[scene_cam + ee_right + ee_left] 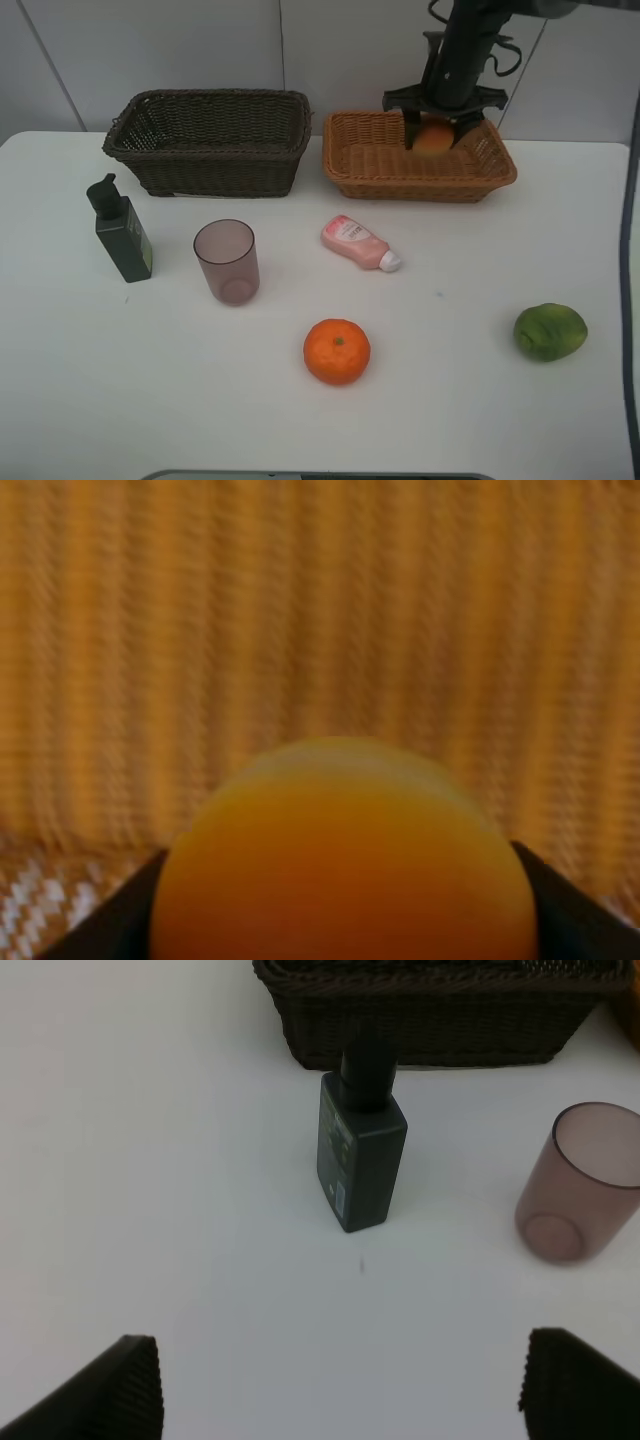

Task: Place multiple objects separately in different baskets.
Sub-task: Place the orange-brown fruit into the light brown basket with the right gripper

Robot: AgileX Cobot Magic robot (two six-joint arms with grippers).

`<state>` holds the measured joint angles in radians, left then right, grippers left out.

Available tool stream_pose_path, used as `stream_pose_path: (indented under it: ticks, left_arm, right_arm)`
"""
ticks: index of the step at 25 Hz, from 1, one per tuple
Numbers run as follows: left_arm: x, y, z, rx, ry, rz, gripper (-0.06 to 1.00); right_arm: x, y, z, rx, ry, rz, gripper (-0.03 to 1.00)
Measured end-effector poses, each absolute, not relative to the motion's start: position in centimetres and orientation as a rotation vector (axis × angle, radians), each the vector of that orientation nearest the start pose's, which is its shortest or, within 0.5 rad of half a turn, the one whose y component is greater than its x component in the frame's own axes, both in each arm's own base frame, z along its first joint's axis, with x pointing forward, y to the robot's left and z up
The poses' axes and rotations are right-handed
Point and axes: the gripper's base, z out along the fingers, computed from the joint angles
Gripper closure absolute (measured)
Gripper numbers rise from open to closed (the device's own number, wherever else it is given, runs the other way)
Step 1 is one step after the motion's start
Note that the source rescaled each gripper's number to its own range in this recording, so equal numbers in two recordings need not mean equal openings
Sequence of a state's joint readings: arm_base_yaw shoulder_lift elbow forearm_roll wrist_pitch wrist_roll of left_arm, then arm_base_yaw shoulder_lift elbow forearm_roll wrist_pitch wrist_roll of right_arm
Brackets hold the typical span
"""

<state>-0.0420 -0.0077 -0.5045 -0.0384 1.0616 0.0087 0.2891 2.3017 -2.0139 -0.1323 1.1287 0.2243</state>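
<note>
The white table point(480, 410) is carrying every item. The dark brown basket point(215, 172), the deeper of the two, is sitting along the far edge toward the far left corner. The light tan basket point(420, 186) is sitting just beside it along the same edge, toward the far right corner, with a narrow gap between them. The right gripper point(435, 140) is reaching down over the far part of the tan basket and is gripping the red-orange peach point(433, 141) between its fingers. The right wrist view is showing the fruit against the woven floor, though whether it is touching the weave cannot be told. The left gripper point(345, 1385) is hanging released above the table, its fingers spread wide with nothing between them, and it is facing the pump bottle from the near side. The dark green pump bottle point(122, 236) is standing upright near the left edge, in front of the dark brown basket. The translucent mauve cup point(227, 262) is standing mouth up just beside the bottle, toward the table's middle. The orange point(337, 351) is resting toward the near edge, about midway across. The green fruit point(550, 331) is resting near the right edge. The pink tube point(358, 243) is lying on its side near the table's middle, its white cap pointing toward the near right corner.
</note>
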Motion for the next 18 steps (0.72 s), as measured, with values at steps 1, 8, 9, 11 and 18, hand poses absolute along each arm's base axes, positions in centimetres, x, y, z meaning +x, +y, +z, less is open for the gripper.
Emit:
stream_pose_path:
  ticks: [1, 8, 9, 11, 18]
  left_arm:
    - [-0.7, -0.3, 27.8, 0.054, 2.032, -0.067, 0.03]
    - [-0.7, -0.3, 27.8, 0.054, 2.032, -0.067, 0.03]
    - [-0.7, -0.3, 27.8, 0.054, 2.032, -0.067, 0.03]
    - [-0.7, -0.3, 27.8, 0.054, 2.032, -0.067, 0.03]
    - [-0.7, -0.3, 27.8, 0.054, 2.032, -0.067, 0.03]
  right_arm:
    - [47.5, 13.1, 18.7, -0.16, 2.852, -0.082, 0.97]
    - [48.8, 13.7, 15.6, -0.184, 2.802, -0.063, 0.97]
    - [48.9, 13.8, 15.4, -0.186, 2.797, -0.063, 0.97]
    - [49.0, 13.8, 15.1, -0.187, 2.79, -0.059, 0.97]
    - [49.2, 13.7, 14.0, -0.205, 2.797, -0.09, 0.97]
